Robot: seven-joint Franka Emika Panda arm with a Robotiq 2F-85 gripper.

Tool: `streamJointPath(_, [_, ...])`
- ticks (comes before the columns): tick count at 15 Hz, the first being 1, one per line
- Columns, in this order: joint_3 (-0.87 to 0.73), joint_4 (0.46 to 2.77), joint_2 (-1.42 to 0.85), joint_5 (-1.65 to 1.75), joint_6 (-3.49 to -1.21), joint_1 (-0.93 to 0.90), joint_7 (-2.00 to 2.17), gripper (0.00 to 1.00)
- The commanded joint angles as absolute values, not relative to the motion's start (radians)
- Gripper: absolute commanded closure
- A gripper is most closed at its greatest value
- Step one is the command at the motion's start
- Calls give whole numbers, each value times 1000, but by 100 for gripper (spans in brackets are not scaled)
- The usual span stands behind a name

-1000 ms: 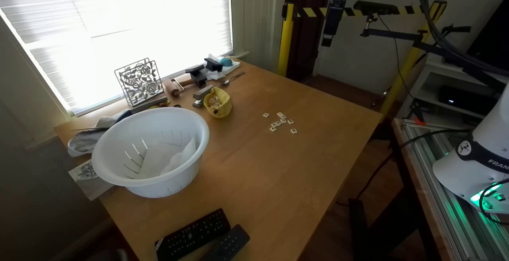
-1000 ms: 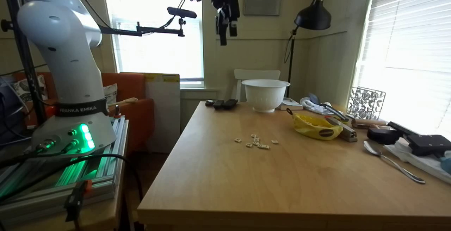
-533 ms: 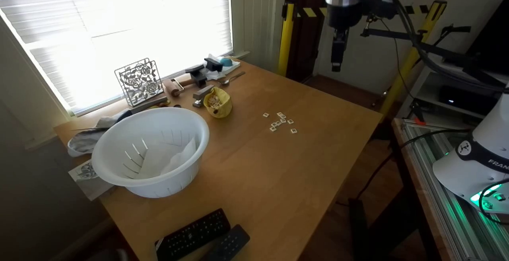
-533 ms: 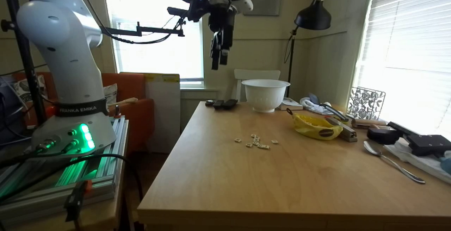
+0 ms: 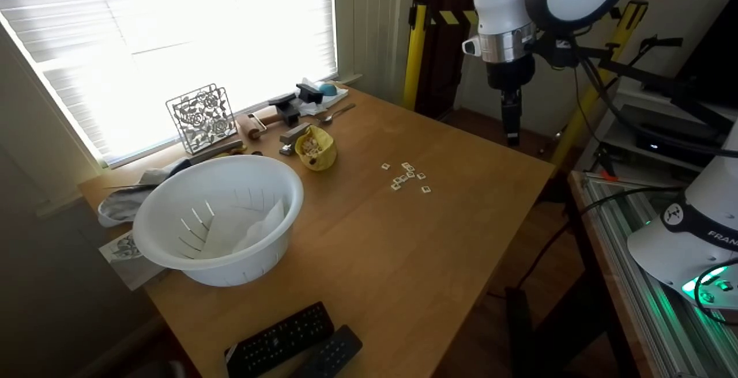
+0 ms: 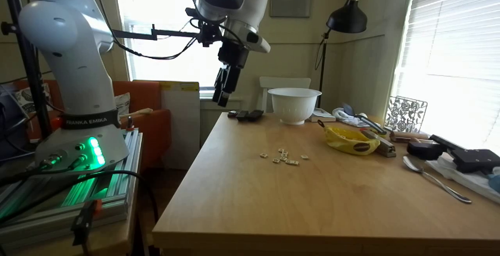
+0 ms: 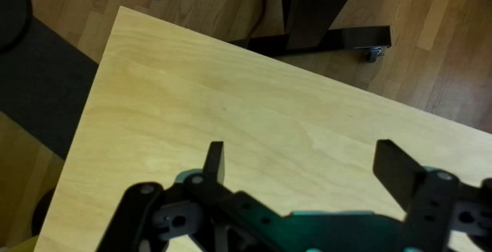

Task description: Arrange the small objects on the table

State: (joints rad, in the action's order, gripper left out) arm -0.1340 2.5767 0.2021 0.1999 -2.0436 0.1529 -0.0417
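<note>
Tool: hangs with jaws wide apart.
Pale tiles: clustered on the desk, lower than the tool — markings unclear.

Small cream-white tiles lie flat in a loose cluster, a few apart, on the light-brown wooden table.

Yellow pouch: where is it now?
In an exterior view, the yellow pouch sits on the table, right of the small tiles and left of the spoon.
</note>
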Motion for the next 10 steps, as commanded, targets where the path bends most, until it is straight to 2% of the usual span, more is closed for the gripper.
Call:
streamJointPath(1, [-135,2575,196,199,-2042,151,-42,0])
streamJointPath(6, [-133,2605,186,190,-2103,143,-56,0])
streamJointPath(10, [-144,2623,102,-39,-2254,107,-108,0])
